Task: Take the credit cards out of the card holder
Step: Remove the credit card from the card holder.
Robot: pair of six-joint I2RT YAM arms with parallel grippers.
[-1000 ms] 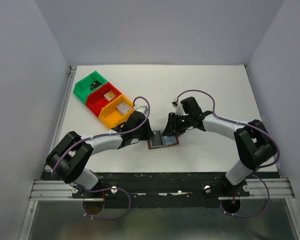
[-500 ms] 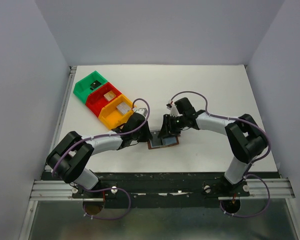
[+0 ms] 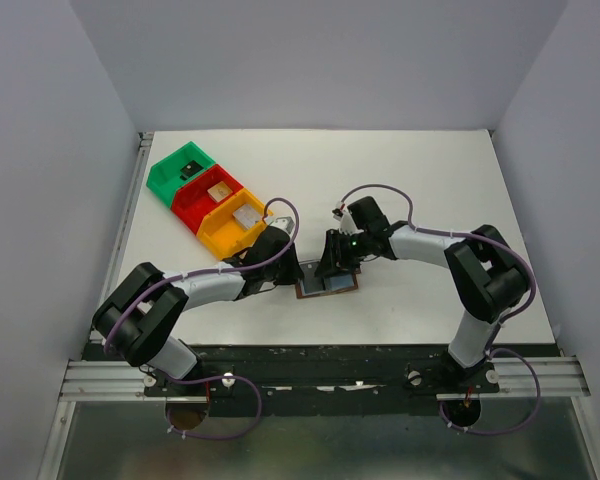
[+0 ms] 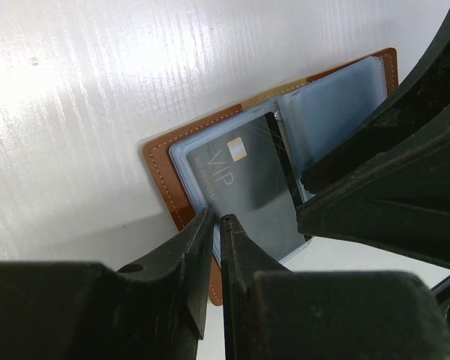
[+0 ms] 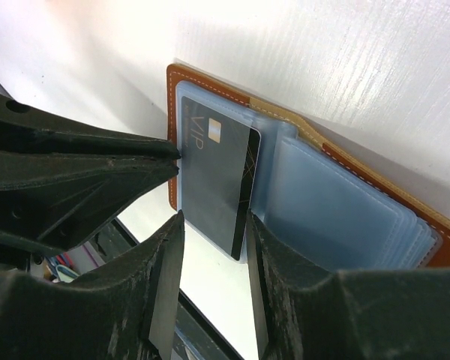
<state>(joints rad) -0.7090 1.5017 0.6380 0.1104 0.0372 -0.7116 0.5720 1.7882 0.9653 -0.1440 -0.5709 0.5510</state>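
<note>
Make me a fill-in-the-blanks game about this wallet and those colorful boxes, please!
The card holder lies ___, not shut. The black card inside it reads ___. The bin between the green bin and the yellow bin is ___.
Missing words: open; VIP; red.

Open card holder [image 3: 330, 285] — left pincer [image 3: 299, 272], right pincer [image 3: 333, 264] over it

Bright even light, glare on table [image 4: 97, 75], sheen on card holder [image 5: 337, 202].
</note>
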